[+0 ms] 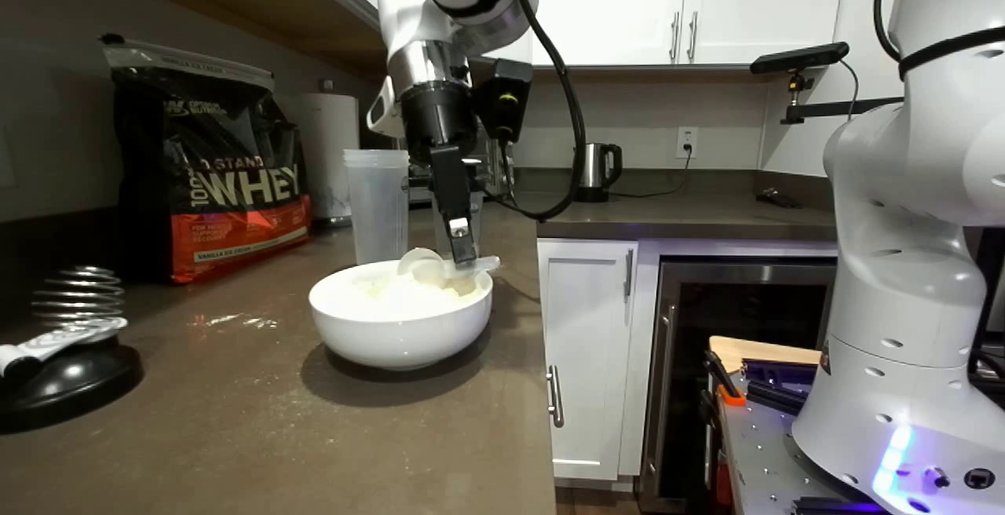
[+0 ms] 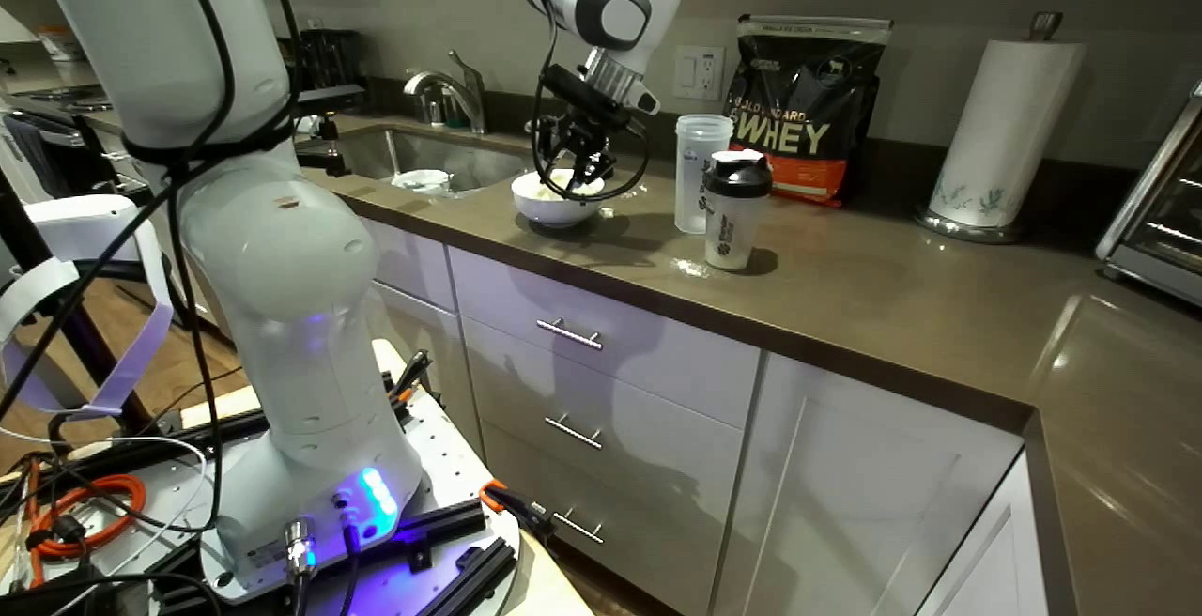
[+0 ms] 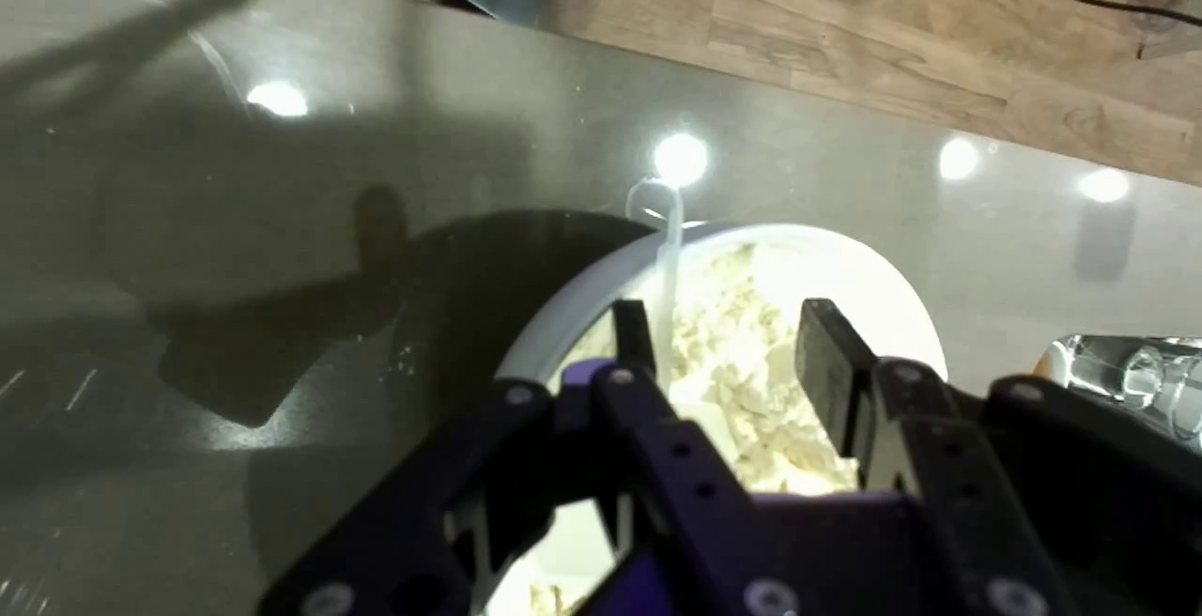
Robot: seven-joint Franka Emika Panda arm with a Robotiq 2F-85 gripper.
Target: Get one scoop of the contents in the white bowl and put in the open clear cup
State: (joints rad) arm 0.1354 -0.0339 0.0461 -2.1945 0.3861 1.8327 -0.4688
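One pincer point(image 3: 723, 344), jaws apart, is over the bowl point(image 1: 400, 340) holding powder point(image 3: 730, 317) and scoop point(image 1: 424, 265), near counter edge point(image 1: 532, 421) and cup point(image 1: 378, 205).

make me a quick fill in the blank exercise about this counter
The largest word on the black bag is ____.
The scoop lies in the white bowl, its ____ reaching past the rim.
The open clear cup is ____ (taller or shorter) than the white bowl.
The jaws of the gripper stand ____ (open or shut).

Missing words: WHEY; handle; taller; open
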